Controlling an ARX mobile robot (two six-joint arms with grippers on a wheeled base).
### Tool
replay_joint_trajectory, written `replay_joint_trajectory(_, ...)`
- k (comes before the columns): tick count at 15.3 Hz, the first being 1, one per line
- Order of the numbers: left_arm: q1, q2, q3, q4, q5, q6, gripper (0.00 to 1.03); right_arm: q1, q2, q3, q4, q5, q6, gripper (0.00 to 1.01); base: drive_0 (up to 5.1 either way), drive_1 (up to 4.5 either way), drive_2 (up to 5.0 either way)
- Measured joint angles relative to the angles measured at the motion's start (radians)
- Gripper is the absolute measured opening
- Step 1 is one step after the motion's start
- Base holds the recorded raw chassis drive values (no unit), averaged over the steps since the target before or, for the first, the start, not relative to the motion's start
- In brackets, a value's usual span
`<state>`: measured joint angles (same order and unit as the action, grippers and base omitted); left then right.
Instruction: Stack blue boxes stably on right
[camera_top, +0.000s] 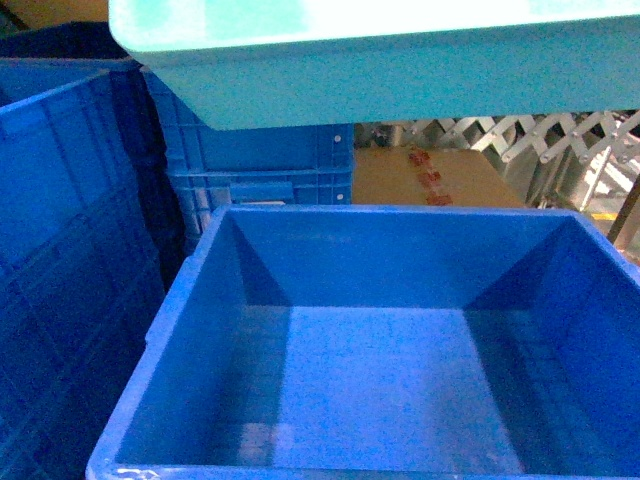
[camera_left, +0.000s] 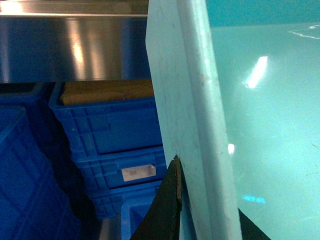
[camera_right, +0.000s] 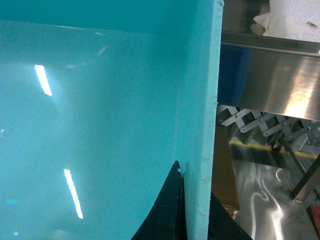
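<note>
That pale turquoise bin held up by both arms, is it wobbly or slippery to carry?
Probably stiff: the turquoise bin keeps a straight rim though held only at its ends. Its glossy walls look slippery. It appears empty, so likely light, with the fingers pinching just the rim.

Royal-blue crates (camera_top: 380, 350), perhaps on steel floor (camera_right: 265, 195).

The raised turquoise bin (camera_top: 400, 70) hangs above the open blue crate (camera_top: 380, 350), stacked crates (camera_top: 70, 280) crowding left.

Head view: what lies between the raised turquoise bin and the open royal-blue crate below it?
Nothing. Head view shows only open air between the turquoise bin and the royal-blue crate; stacked crates and a cardboard box show behind.
</note>
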<state>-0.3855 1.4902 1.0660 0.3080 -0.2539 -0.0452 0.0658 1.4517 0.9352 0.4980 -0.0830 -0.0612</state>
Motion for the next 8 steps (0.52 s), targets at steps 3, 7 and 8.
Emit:
replay_joint_trajectory(3,0.000,0.000,0.000,0.000,0.000,0.000,0.06,0.000,0.000,0.000,-0.001,0.000,0.000,0.02,0.0,0.00,0.0)
replay_joint_trajectory(7,0.003,0.010,0.009,-0.046,-0.017,0.018,0.06,0.000,-0.002,0.000,-0.102,-0.011,-0.006,0.02,0.0,0.00,0.0)
replay_joint_trajectory(8,0.004,0.027,0.029,-0.109,-0.008,0.019,0.06,-0.001,-0.007,0.000,-0.196,-0.014,0.006,0.02,0.0,0.00,0.0)
